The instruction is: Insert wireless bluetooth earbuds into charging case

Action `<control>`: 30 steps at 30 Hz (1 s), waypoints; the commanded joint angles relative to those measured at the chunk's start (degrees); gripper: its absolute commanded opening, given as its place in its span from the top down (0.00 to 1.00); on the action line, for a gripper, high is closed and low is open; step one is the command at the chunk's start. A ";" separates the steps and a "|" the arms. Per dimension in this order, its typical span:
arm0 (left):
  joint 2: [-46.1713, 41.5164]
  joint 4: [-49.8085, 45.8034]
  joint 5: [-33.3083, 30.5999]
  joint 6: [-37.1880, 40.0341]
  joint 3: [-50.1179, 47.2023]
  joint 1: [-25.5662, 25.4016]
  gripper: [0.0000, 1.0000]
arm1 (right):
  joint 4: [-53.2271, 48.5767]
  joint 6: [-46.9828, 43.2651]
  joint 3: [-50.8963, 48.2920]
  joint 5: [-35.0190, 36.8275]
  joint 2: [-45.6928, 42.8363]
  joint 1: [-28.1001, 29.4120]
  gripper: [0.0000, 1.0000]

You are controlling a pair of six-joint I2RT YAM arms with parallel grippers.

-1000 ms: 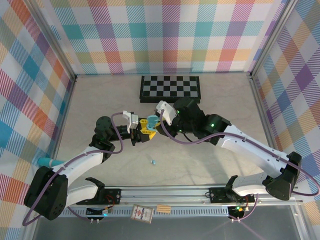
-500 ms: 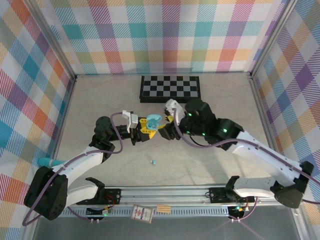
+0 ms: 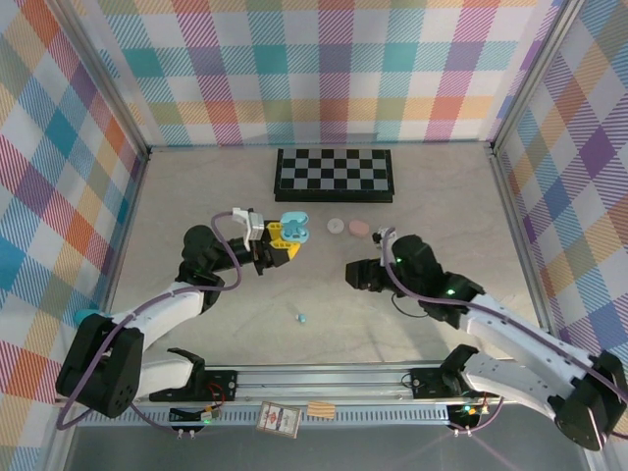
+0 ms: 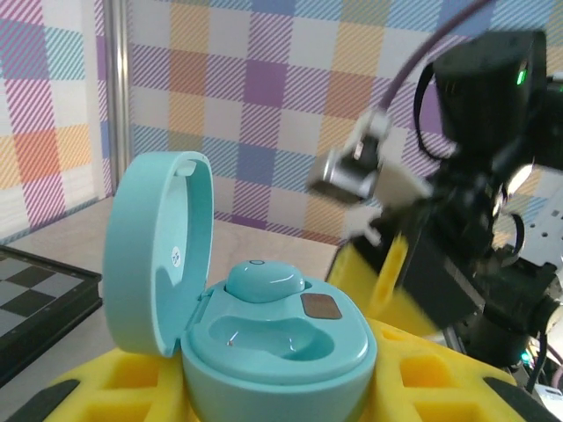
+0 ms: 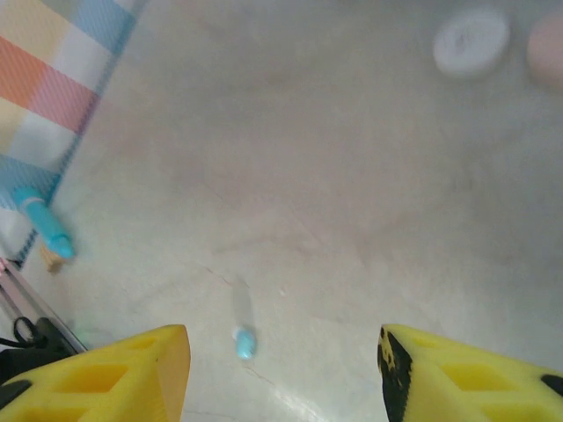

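Step in hand is fetching the second bud. My left end effector is clamped on the teal case and holds it up off the tabletop, with the lid swung open. The seated bud sits in the far slot. The near slot is empty. My right end effector is spread open with nothing between the yellow fingers. It hangs above the tabletop, well apart from the case and pointing down. The loose bud, teal, lies alone on the tabletop in front of my bases. In the right wrist view it sits just left of the gap's centre. The white case and pink case lie near the chessboard and look closed. No other buds seen. I'd put the task about halfway for this case. Next move, my guess: drop the right end effector straight onto the loose bud and shift a touch left so it centres between the fingers. Then close gently, lift and carry it to the empty slot. The bud is tiny and smooth, so it is likely to skid or flip if one finger touches first. It will also need the right orientation to seat.
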 commanded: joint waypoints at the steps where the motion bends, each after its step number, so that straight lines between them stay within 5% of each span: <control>1: 1.04 6.58 -0.42 -1.86 0.45 2.32 0.67 | 6.01 6.70 -0.99 -2.45 5.58 2.85 0.42; 13: 2.25 11.68 -0.27 -5.62 0.07 8.12 0.67 | 9.15 9.92 7.74 -11.69 31.45 10.48 0.56; 30: 2.52 10.92 -0.88 -5.32 1.74 9.87 0.67 | 5.45 9.77 17.33 -19.10 45.12 16.46 0.58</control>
